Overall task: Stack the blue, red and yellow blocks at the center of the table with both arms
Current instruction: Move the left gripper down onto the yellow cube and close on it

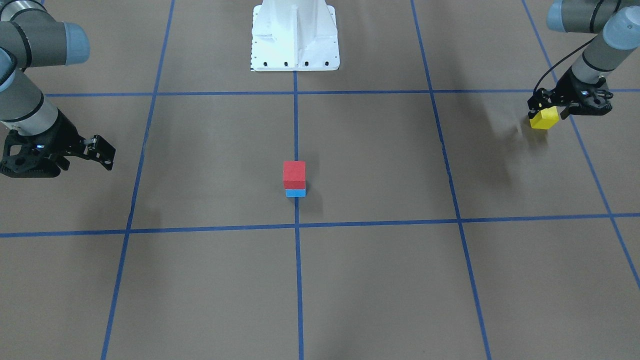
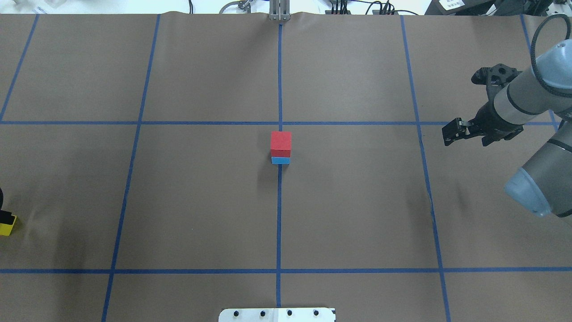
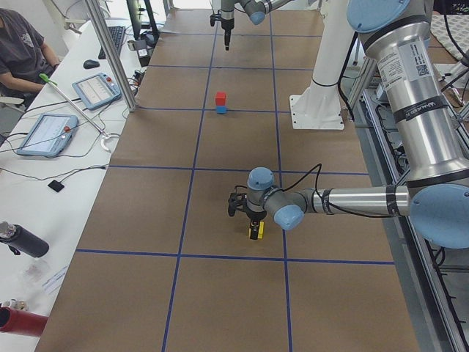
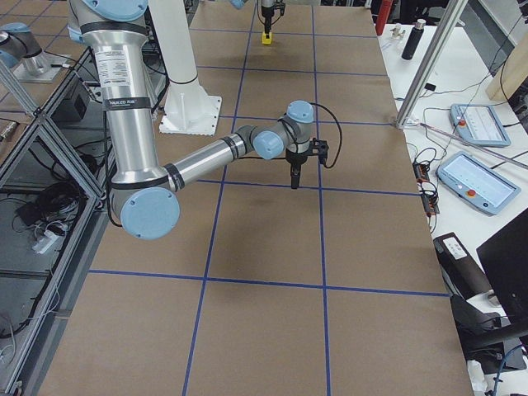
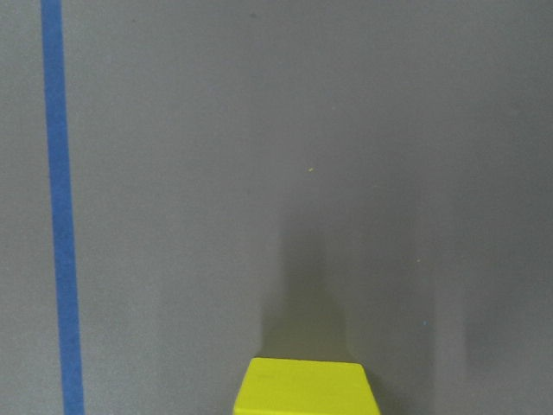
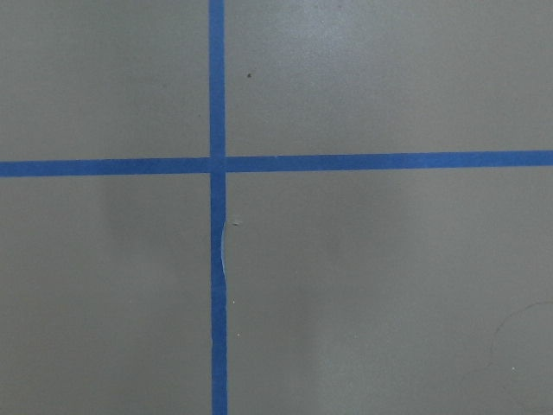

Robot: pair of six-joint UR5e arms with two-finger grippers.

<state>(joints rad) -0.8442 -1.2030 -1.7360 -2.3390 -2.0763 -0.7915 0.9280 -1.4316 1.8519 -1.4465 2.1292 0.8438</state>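
The left gripper [image 1: 546, 114] has its open jaws at the yellow block [image 1: 544, 119], which sits on the table [image 1: 380, 280] near its left end. The right gripper [image 2: 453, 133] hangs empty, its jaws wide open, well off to the right. To finish well, the left arm should carry the yellow block high over the centre, square it above the red block [image 2: 280, 143], and lower gently before releasing. Three blocks: one yellow, one red, one blue block [image 2: 280, 160], the red already atop the blue.

Two tablets [image 3: 45, 134] and a dark bottle [image 3: 22, 240] lie on the side bench [image 3: 44, 191].
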